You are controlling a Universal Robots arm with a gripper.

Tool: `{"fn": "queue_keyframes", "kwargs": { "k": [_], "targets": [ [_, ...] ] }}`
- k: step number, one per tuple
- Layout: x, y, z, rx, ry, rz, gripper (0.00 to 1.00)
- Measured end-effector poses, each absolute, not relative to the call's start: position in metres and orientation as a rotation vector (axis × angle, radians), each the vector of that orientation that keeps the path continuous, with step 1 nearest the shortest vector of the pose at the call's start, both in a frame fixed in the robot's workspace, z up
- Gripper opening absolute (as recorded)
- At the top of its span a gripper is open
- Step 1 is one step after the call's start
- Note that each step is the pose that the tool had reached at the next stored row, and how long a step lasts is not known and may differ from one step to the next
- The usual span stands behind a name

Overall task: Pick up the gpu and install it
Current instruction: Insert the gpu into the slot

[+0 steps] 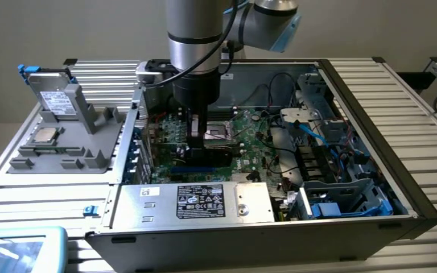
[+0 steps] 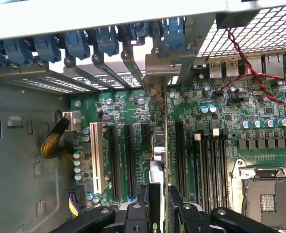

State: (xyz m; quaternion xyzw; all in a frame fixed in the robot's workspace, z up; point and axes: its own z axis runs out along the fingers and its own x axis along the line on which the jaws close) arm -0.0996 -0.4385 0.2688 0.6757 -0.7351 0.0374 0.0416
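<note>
My gripper [image 1: 202,145] reaches down into the open computer case [image 1: 370,91], over the green motherboard [image 1: 258,142]. It is shut on the gpu [image 1: 212,154], a dark card held upright just above the board. In the wrist view the gpu [image 2: 161,145] is edge-on, running from between my black fingers [image 2: 142,206] to its silver bracket [image 2: 157,73] at the case's rear slot openings. The gripper [image 2: 158,208] clamps the card's two faces. The card stands in line with an expansion slot, between the black slots [image 2: 128,160] and the memory slots [image 2: 211,165]. Whether its edge sits in the slot is hidden.
Blue slot latches [image 2: 104,41] line the rear wall. A red and black wire pair [image 2: 249,63] crosses near the ports. The empty processor socket [image 2: 269,199] lies beside the memory slots. A power supply [image 1: 203,202], drive cage [image 1: 347,199] and a grey parts stand [image 1: 59,136] surround the board.
</note>
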Motion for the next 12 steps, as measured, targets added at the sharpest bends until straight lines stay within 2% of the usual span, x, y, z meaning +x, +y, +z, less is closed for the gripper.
{"fn": "queue_keyframes", "kwargs": {
  "k": [12],
  "targets": [
    [-0.1032, -0.4406, 0.2674, 2.068, -2.25, 0.115, 0.27]
  ]
}}
